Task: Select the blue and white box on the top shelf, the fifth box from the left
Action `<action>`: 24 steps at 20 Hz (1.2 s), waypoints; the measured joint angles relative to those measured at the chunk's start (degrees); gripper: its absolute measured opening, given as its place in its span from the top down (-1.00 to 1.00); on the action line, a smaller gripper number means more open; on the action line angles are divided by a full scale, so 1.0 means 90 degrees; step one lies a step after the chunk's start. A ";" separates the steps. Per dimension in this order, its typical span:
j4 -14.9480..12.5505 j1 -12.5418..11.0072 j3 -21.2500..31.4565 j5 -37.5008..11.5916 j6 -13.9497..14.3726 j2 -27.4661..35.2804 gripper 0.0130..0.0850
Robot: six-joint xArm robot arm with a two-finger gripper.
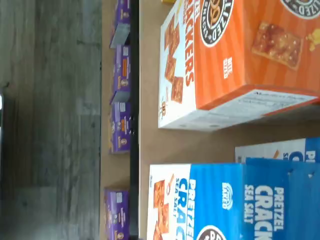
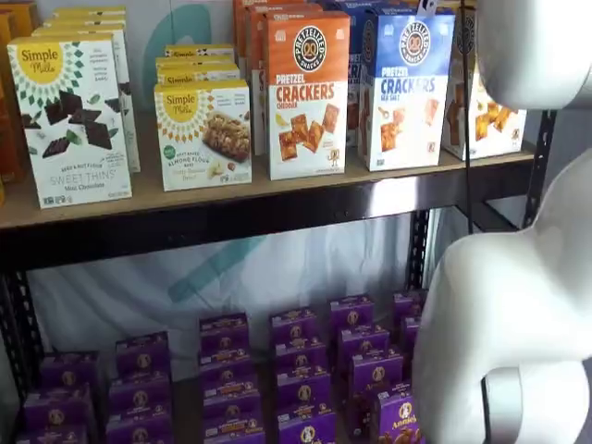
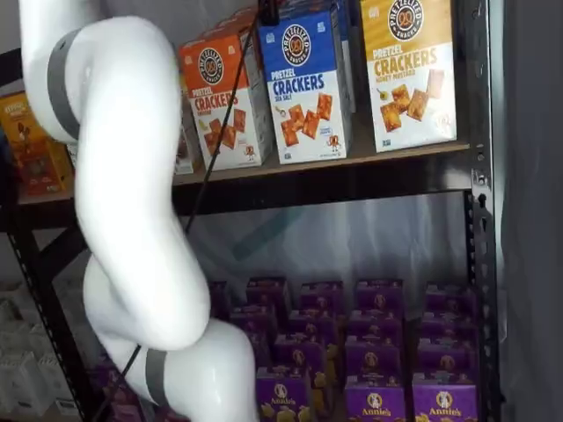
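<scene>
The blue and white box [image 2: 405, 88] stands upright on the top shelf [image 2: 277, 208], blue above and white below, marked "PRETZEL CRACKERS SEA SALT". It shows in both shelf views [image 3: 305, 83] and close up in the wrist view [image 1: 225, 205]. The orange cheddar carton [image 2: 307, 92] stands just left of it with a small gap. Only a dark part of my gripper [image 3: 268, 10] hangs at the view's top edge above the blue box, a cable beside it. Its fingers cannot be made out.
A yellow-and-white cracker carton [image 3: 409, 70] stands right of the blue box. More blue cartons [image 1: 280, 150] stand behind it. Simple Mills boxes [image 2: 69, 120] fill the shelf's left. Small purple boxes [image 2: 296, 361] fill the lower level. My white arm [image 3: 132, 220] stands before the shelves.
</scene>
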 joint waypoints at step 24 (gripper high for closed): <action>-0.0527 0.0305 -0.1386 0.0629 0.0083 0.1398 -1.00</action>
